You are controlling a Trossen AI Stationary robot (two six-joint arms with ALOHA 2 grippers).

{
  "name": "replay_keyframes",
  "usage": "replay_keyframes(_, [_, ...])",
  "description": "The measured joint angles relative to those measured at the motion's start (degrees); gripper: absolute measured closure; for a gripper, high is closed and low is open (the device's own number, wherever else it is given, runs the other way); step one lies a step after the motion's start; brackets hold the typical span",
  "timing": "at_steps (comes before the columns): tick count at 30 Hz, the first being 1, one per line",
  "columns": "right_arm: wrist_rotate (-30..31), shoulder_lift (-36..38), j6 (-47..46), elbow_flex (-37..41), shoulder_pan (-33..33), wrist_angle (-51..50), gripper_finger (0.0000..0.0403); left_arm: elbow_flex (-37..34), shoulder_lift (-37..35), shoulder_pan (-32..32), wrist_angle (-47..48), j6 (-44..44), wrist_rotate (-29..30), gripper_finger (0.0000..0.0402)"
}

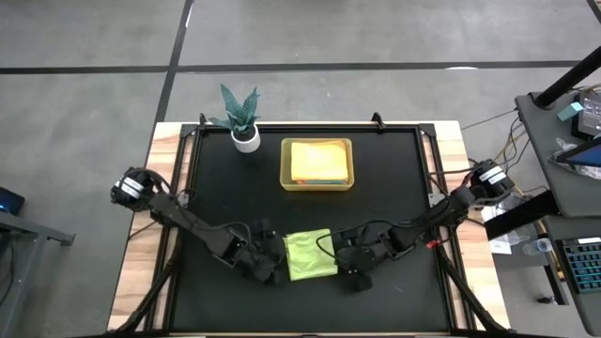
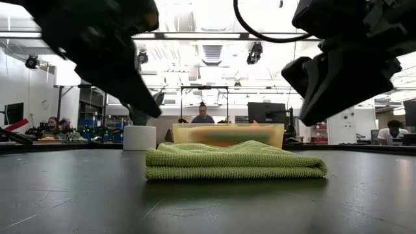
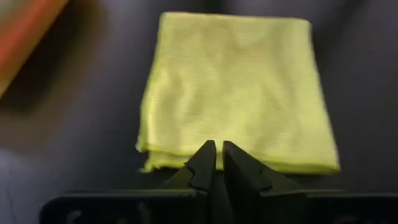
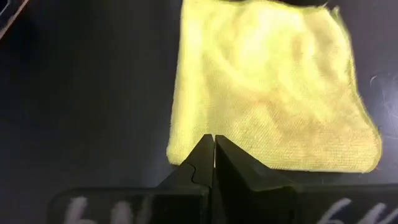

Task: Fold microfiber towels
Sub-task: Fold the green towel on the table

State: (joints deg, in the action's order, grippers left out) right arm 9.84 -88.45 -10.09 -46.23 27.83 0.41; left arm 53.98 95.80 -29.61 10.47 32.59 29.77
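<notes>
A lime green microfiber towel point(image 1: 310, 255) lies folded in several layers on the black table mat, near the front edge; its stacked edges show in the low view point(image 2: 234, 162). My left gripper point(image 1: 274, 266) is shut just off its left side, and my right gripper point(image 1: 347, 268) is shut just off its right side. The low view shows both grippers, left point(image 2: 153, 112) and right point(image 2: 309, 118), raised above the towel and clear of it. Each wrist view looks down past shut fingers, left point(image 3: 218, 152) and right point(image 4: 213, 144), onto the towel point(image 3: 236, 93) point(image 4: 273, 87).
A translucent yellow-green bin point(image 1: 317, 187) stands at the back middle with an orange-yellow towel point(image 1: 317, 158) on top inside. A small plant in a white pot point(image 1: 244, 136) stands at the back left. Bare black mat lies around the folded towel.
</notes>
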Motion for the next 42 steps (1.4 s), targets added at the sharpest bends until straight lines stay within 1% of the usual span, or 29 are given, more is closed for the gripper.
replay_keyframes(3, [1.2, -0.2, 0.7, 0.5, 0.1, 1.8, 0.0394, -1.2, -0.8, 2.1, -0.3, 0.0, 0.4, 0.0362])
replay_keyframes(7, [1.3, -1.4, 1.2, 1.3, 0.2, 6.1, 0.0394, -2.9, -0.4, 5.1, -1.3, 0.0, 0.5, 0.0312])
replay_keyframes(11, [1.3, -2.6, 1.9, 1.6, 0.2, 8.0, 0.0394, -5.5, -0.4, 7.2, -7.2, 0.0, 0.5, 0.0265])
replay_keyframes(14, [1.3, -3.5, 1.8, 1.6, 0.2, 8.7, 0.0394, -6.3, -0.4, 8.0, -8.1, 0.0, -0.2, 0.0244])
replay_keyframes(16, [1.2, -4.1, 2.0, 1.6, 0.2, 9.0, 0.0394, -6.9, -0.4, 8.5, -8.5, 0.1, -0.8, 0.0239])
replay_keyframes(23, [0.8, -5.4, 2.2, 1.6, 0.2, 10.4, 0.0394, -10.1, -0.3, 9.0, -16.3, 0.1, -2.3, 0.0238])
replay_keyframes(29, [0.7, -5.4, 2.2, 1.6, 0.2, 11.1, 0.0394, -11.1, 2.3, 9.0, -21.0, 0.1, -2.5, 0.0238])
replay_keyframes(34, [0.7, -5.4, 2.2, 1.6, 0.2, 11.1, 0.0394, -11.3, 3.2, 9.0, -21.6, 0.1, -2.6, 0.0242])
replay_keyframes(37, [0.7, -5.4, 2.2, 1.6, 0.2, 11.1, 0.0394, -11.3, 3.2, 9.0, -21.6, -0.1, -3.6, 0.0267])
replay_keyframes(42, [0.7, -5.4, 2.2, 1.6, 0.2, 11.1, 0.0394, -11.3, 3.2, 9.0, -21.6, -0.7, -3.7, 0.0347])
